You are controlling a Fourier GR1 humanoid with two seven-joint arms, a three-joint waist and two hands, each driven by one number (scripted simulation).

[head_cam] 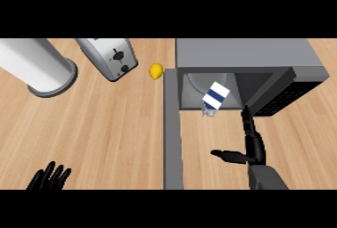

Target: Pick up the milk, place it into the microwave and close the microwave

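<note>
Right hand (255, 149) is held open with straight fingers (247, 122) just outside the microwave (244, 53), where the milk (215, 95) is seen leaning inside, so the door (172, 133) should be swung shut slowly without bumping it.

left hand (49, 177): far left of the microwave (244, 53), we see only its fingers above the lower edge.
microwave door (172, 133): cut off at the lower edge.
milk (216, 94): we cannot read its print.

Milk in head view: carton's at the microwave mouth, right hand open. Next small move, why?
Probably draw the right hand back from the microwave: it is open, apart from the milk, which sits tilted at the opening, and the door stands open.
</note>
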